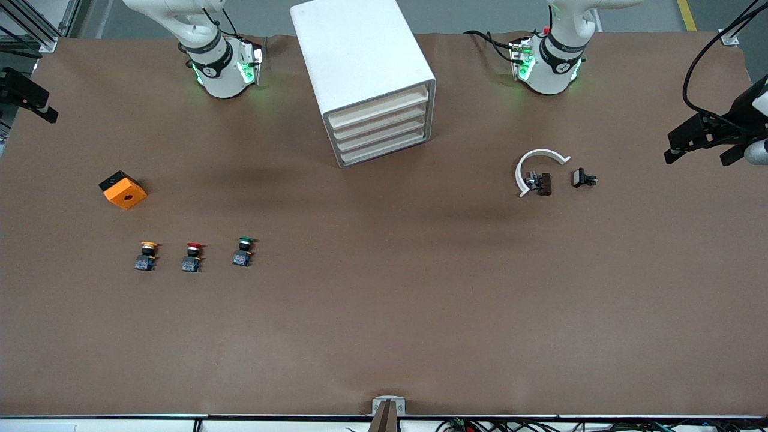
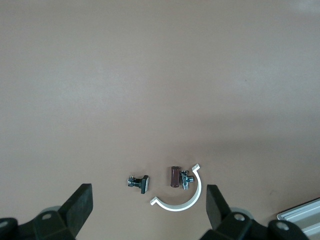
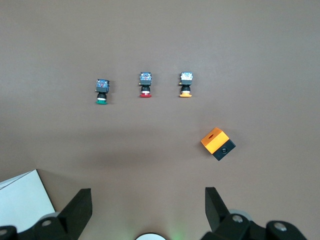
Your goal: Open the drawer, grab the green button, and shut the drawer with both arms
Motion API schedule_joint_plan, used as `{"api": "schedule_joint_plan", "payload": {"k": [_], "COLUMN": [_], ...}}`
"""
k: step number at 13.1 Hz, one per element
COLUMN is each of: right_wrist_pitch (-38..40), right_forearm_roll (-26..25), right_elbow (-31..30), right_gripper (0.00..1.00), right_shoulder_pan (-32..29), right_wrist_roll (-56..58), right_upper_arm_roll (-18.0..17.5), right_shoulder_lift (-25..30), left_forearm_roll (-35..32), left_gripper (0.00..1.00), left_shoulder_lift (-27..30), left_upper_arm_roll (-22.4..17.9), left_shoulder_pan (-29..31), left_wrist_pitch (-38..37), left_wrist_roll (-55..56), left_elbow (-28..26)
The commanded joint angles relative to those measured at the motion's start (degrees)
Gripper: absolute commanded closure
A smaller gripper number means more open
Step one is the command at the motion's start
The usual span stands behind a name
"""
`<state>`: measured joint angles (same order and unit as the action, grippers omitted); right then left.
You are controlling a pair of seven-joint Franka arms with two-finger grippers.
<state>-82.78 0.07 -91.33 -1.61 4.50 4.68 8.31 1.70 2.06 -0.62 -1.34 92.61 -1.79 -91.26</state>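
**Q:** Where is the button?

**Me:** The button [image 1: 244, 252] is out on the desk [image 1: 384, 312], not in a drawer. It lies at about seven o'clock from the cabinet [image 1: 360, 66], nearer the front camera and toward my right arm's end. It's the end one of a row of three, beside the red one [image 1: 193, 257].

**Q:** How does it lie?

**Me:** On its side, I think. Its long axis runs twelve to six, with the green cap at twelve and the black and blue body at six.

**Q:** Which arm takes it?

**Me:** The right one. My right hand [image 3: 147, 192] is over that end of the desk, fingers apart and empty. My left hand [image 1: 696, 157] waits over the other end, also apart and empty.

**Q:** And the drawers?

**Me:** All four drawers [image 1: 381, 129] look shut, so I judge nothing has begun.
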Motion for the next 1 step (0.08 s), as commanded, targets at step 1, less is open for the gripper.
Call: {"api": "schedule_joint_plan", "payload": {"k": [1], "right_wrist_pitch": [-0.7], "right_forearm_roll": [1.9], "right_elbow": [-0.3], "right_gripper": [0.0], "right_shoulder_pan": [-0.8], "right_wrist_roll": [0.7], "right_upper_arm_roll": [0.6], "right_shoulder_lift": [1.3], "left_forearm_roll": [-0.8], "left_gripper": [0.0], "left_shoulder_lift": [-0.3], "left_upper_arm_roll": [0.1], "left_shoulder_pan": [0.3], "left_wrist_pitch": [-1.1], "left_wrist_roll": [0.5], "left_elbow": [1.1]}}
